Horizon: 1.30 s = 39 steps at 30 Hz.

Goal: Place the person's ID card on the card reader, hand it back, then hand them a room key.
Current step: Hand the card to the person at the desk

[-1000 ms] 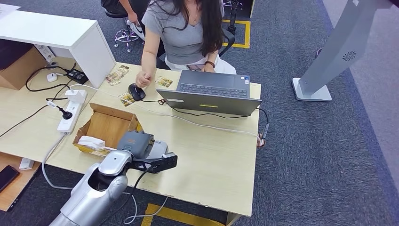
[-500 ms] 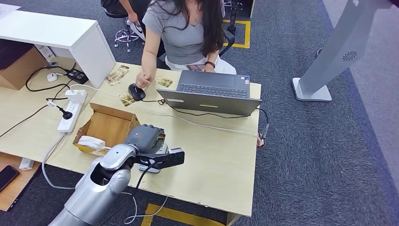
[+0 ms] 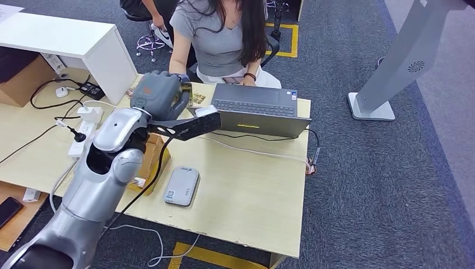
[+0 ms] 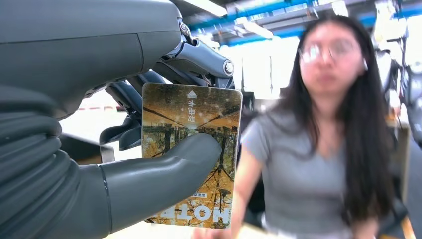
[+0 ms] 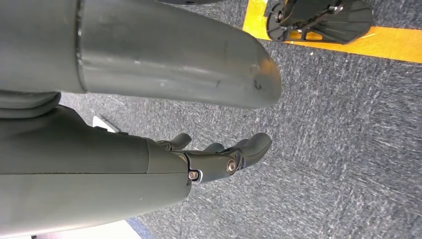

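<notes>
My left hand point(image 3: 159, 95) is raised above the table's far side, in front of the seated person point(image 3: 221, 39). It pinches the ID card point(image 4: 191, 149), a card with an autumn tree picture, between the thumb point(image 4: 164, 172) and the fingers behind it; an edge of the card point(image 3: 187, 92) shows in the head view. The grey card reader point(image 3: 181, 186) lies flat on the table point(image 3: 252, 190) with nothing on it. My right hand point(image 5: 219, 154) hangs over the carpet with its fingers apart and nothing in it.
An open laptop point(image 3: 255, 109) stands before the person. A cardboard box point(image 3: 150, 154) sits partly behind my left arm. More picture cards point(image 3: 196, 98) lie by the laptop. A power strip point(image 3: 84, 131) and cables lie at the left; a white cable crosses the table.
My left arm has lifted from the card reader and swung up and forward toward the person, carrying the card. The reader, covered by the hand before, now lies bare.
</notes>
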Available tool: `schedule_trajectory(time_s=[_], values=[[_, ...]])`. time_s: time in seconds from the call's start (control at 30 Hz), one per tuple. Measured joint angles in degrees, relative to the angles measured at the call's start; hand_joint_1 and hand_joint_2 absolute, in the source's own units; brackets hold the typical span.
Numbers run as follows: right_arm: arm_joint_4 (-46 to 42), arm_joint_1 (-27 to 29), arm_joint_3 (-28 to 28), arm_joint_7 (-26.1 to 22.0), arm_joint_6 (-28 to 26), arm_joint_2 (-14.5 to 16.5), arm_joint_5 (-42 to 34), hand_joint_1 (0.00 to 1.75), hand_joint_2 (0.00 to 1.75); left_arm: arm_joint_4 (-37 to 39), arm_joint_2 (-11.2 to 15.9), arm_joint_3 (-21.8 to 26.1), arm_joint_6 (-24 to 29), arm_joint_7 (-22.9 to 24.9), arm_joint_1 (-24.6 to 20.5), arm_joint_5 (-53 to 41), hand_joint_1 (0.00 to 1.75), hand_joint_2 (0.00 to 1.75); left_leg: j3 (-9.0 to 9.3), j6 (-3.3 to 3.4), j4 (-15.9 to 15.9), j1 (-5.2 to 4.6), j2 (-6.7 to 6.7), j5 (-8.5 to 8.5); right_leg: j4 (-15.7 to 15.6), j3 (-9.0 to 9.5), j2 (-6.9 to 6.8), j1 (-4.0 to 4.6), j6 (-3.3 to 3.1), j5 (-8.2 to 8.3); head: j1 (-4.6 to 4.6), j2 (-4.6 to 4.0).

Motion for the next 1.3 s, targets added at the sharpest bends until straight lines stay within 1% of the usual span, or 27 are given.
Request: schedule_trajectory(time_s=[0.1,0.2,0.5,0.53,0.63,0.67,0.93,1.03,1.17,1.3], values=[[0.6,-0.5,0.2,0.1,-0.2,-0.2,0.3,0.00,0.00,0.8,0.0,0.7,-0.9,1.2,-3.6,-1.1,1.75,1.75,0.00,0.00,0.0,0.00,0.00,0.00,0.0,0.00,0.00,0.00,0.00,0.00,0.01,0.00],[1.2,-0.8,0.5,0.1,-0.3,-0.3,0.5,0.00,0.00,1.9,0.0,1.5,-1.5,2.1,-5.7,-1.8,1.75,1.75,0.00,0.00,0.0,-0.01,0.01,0.00,0.0,0.00,0.01,-0.01,0.00,0.00,0.00,0.00],[2.0,-1.2,1.3,0.2,-0.4,-0.6,1.2,0.00,0.00,3.5,0.0,2.3,-1.5,2.4,-7.1,-2.6,1.75,1.75,0.00,0.00,0.0,-0.01,0.01,0.00,0.0,0.00,0.01,-0.01,0.00,0.00,-0.01,0.00],[2.0,-1.2,1.4,0.2,-0.5,-0.6,1.2,0.00,0.00,3.7,0.1,2.3,-1.5,2.4,-7.1,-2.9,1.65,1.75,0.00,0.00,0.0,-0.01,0.01,0.00,0.0,0.00,0.01,-0.01,0.00,0.00,-0.01,0.00],[2.2,-1.3,1.6,0.2,-0.5,-0.7,1.2,0.00,0.00,4.6,0.4,2.6,-1.2,2.4,-7.1,-3.4,0.34,1.75,0.00,0.00,0.0,-0.01,0.01,0.00,0.0,0.00,0.01,-0.01,0.00,0.00,0.00,0.00],[2.2,-1.3,1.7,0.2,-0.5,-0.7,1.2,0.00,0.00,4.8,0.4,2.7,-1.1,2.3,-7.1,-3.6,0.00,1.75,0.00,0.00,0.0,-0.01,0.00,0.00,0.0,0.00,0.00,-0.01,0.00,0.00,0.00,0.00],[2.3,-1.4,1.8,0.5,-0.6,-0.7,1.2,0.00,0.00,6.5,1.0,3.3,-0.7,2.2,-6.5,-4.3,0.00,1.75,-0.01,0.00,0.0,-0.01,0.00,0.00,0.0,0.01,0.00,-0.01,0.00,0.00,-0.01,0.00],[2.4,-1.4,1.8,0.5,-0.6,-0.7,1.1,0.00,0.00,6.7,1.1,3.4,0.1,1.2,-5.9,-4.1,0.00,1.75,-0.01,0.00,0.0,-0.01,0.00,-0.01,0.0,0.01,0.00,-0.01,0.00,0.00,-0.01,0.00],[2.4,-1.3,1.9,0.6,-0.6,-0.7,0.9,0.00,0.00,5.8,1.1,3.7,2.7,-1.7,-3.7,-2.8,0.00,1.75,-0.02,0.00,0.0,-0.01,0.00,-0.01,0.0,0.01,0.00,-0.01,0.00,-0.01,-0.01,0.00],[2.4,-1.2,1.9,0.6,-0.6,-0.7,0.4,0.00,0.00,4.0,1.2,3.9,3.7,-2.7,-1.5,-2.2,0.00,1.75,-0.02,0.00,0.0,-0.01,0.00,-0.01,0.0,0.00,0.00,-0.01,0.00,-0.02,-0.01,0.00]])
